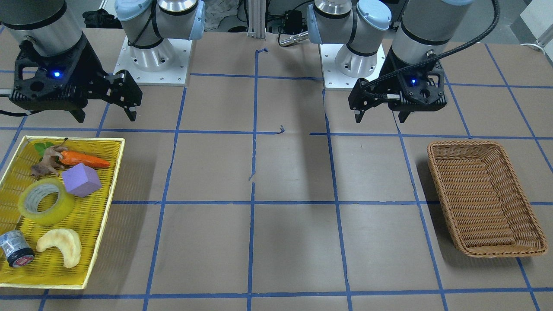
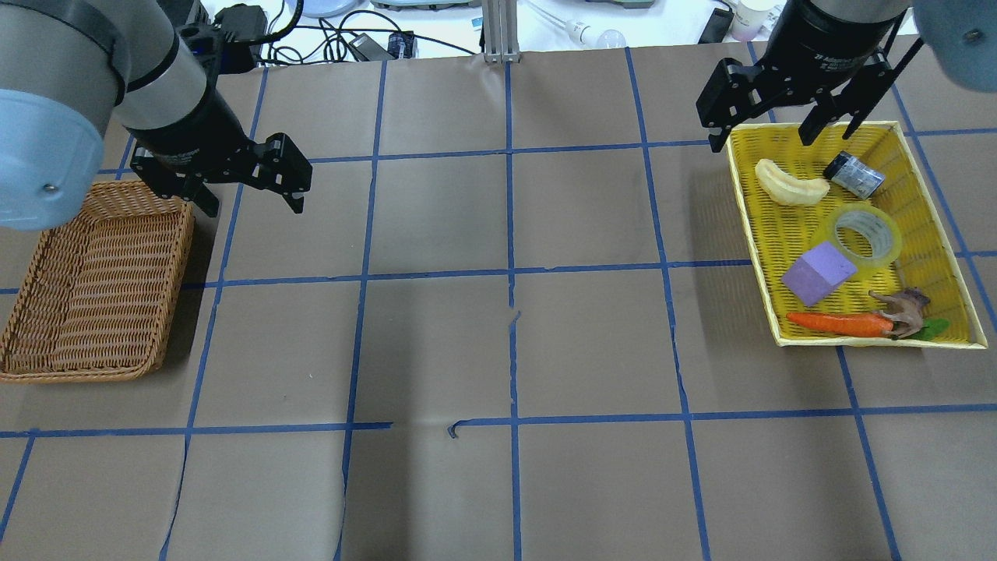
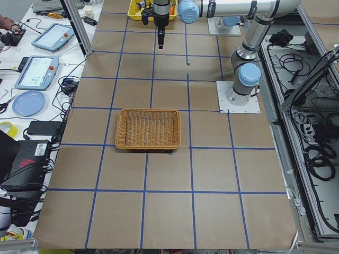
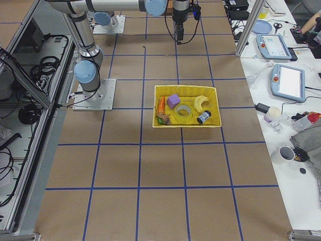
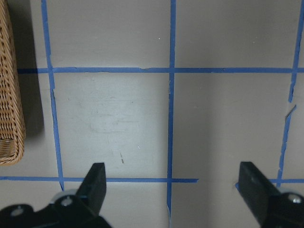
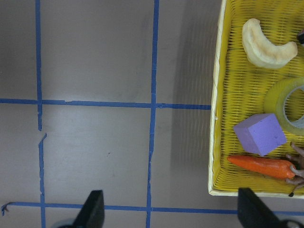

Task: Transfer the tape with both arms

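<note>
Hovering over the desk, my right fingers (image 6: 93,211) and left fingers (image 5: 95,183) were spread and empty. The tape (image 2: 864,236) lay flat in the right-hand tray (image 6: 216,118), just beside the block (image 2: 818,273). Light, stiff and slick, I judged; best pinched across its wall, one finger inside the core.

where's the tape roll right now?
In the overhead view the tape lies flat in the yellow tray on the robot's right, between the purple block and the small grey cylinder.
</note>
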You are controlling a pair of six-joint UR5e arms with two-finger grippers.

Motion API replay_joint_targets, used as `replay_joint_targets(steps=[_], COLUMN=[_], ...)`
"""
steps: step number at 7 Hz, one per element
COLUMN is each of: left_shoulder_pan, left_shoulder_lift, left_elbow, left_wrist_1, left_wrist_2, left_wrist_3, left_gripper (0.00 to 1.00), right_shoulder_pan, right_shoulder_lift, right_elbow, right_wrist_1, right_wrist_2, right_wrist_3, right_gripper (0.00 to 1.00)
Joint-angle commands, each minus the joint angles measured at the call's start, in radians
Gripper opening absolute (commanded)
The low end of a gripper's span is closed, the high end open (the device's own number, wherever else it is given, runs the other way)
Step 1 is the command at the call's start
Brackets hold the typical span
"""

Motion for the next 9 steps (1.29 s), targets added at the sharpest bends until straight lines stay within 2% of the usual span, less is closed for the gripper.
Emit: replay_joint_targets(steps=[1,5,7,9], left_shoulder_pan=[0.0,0.002,0.002,0.002], left_shoulder_lift=[0.0,0.0,-0.001,-0.001], left_elbow=[0.0,0.0,-0.002,-0.003], left_wrist_1=[-0.001,-0.001,0.001,0.001], left_wrist_2=[0.002,0.002,0.04,0.041], left_wrist_3=[0.0,0.0,0.0,0.0], left_gripper=[1.0,1.0,1.0,1.0], right_shoulder_pan=[0.0,0.0,0.0,0.0], right_shoulder_lift=[0.0,0.002,-0.001,0.0], right_elbow=[0.002,0.0,-0.003,-0.003], right_wrist_1=[0.0,0.0,0.003,0.003], right_wrist_2=[0.0,0.0,0.0,0.002], right_wrist_3=[0.0,-0.006,-0.006,-0.006], right_gripper=[1.0,1.0,1.0,1.0])
